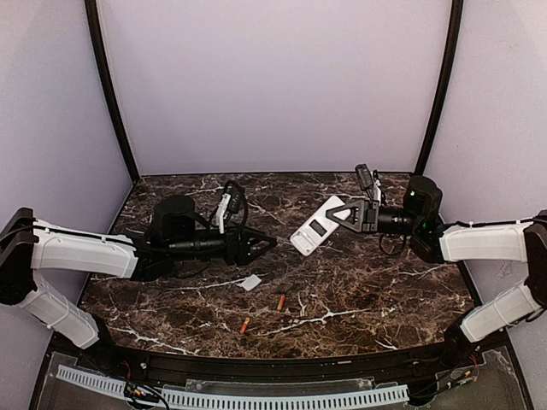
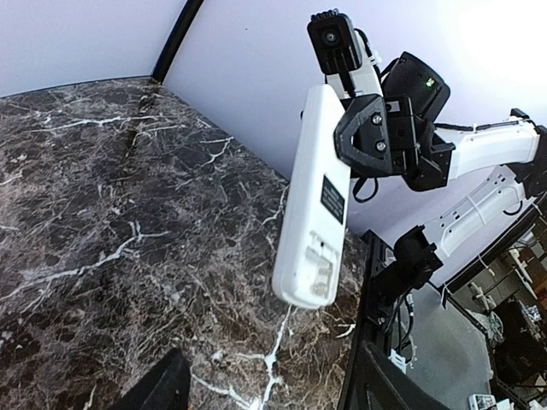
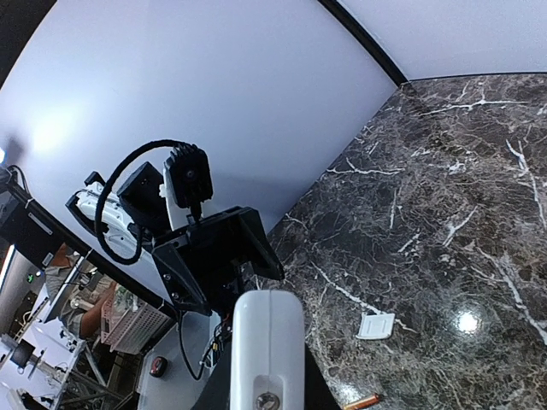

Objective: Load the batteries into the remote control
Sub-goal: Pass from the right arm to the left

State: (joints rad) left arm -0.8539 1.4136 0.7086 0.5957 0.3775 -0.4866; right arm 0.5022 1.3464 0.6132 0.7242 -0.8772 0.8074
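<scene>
1. Top camera: I see the right jaws clamped on the remote control (image 1: 314,226), holding it tilted above the worktop (image 1: 376,290). The left jaws stand open and empty, near it. One battery (image 1: 281,302) and a second battery (image 1: 244,325) lie on the worktop, near a white cover plate (image 1: 250,282).
2. Left wrist: the remote control (image 2: 312,205) shows me its white back, and my fingers (image 2: 162,389) are spread wide.
3. Right wrist: the remote control (image 3: 267,350) sits in my grip.
</scene>
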